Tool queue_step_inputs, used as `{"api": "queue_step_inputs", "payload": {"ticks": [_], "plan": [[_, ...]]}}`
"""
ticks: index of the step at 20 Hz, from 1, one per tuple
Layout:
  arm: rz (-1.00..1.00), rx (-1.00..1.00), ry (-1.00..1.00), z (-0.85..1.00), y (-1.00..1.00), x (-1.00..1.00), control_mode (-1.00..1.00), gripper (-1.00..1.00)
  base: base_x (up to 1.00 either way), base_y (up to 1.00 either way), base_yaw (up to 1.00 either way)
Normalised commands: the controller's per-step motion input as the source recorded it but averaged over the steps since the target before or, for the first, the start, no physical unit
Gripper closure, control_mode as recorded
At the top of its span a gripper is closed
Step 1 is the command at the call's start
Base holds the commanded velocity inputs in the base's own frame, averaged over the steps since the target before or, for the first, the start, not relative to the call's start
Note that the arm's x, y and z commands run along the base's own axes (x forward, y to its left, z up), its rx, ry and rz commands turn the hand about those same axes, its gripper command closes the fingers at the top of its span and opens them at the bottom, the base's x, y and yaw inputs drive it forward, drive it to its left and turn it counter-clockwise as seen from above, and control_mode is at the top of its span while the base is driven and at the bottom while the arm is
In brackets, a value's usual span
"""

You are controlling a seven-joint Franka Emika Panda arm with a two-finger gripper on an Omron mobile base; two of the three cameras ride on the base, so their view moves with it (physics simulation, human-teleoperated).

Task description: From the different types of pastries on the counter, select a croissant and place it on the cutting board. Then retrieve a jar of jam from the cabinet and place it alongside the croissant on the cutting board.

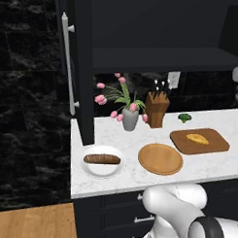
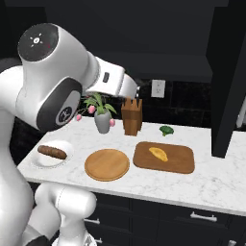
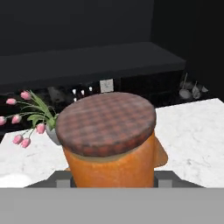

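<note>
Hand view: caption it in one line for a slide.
Orange jam jar with checked brown lid held close before the camera, above the marble counter, pink tulips at left.

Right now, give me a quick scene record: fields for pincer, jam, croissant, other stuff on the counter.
pincer: shut on jam jar, held up above the counter
croissant: lying on cutting board, point
baguette: on white plate, point
round wooden plate: bare
back row: tulip vase, knife block, broccoli
cabinet: door open
</note>
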Motion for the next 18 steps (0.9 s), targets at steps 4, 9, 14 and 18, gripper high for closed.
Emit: {"api": "queue_step_inputs", "payload": {"ticks": [4, 9, 14, 18], "plan": [[0.15, -0.1, -0.27, -0.3, 0.15, -0.71, -1.0, 1.0, 0.0, 0.0, 0.0], [0.06, -0.23, -0.05, -0.61, 0.34, 0.25, -1.0, 1.0, 0.0, 0.0, 0.0], [0.0, -0.21, 0.2, -0.52, 0.16, 0.64, -1.0, 1.0, 0.0, 0.0, 0.0], [0.0, -0.11, 0.15, -0.43, 0.0, 0.57, -1.0, 1.0, 0.0, 0.0, 0.0]]}}
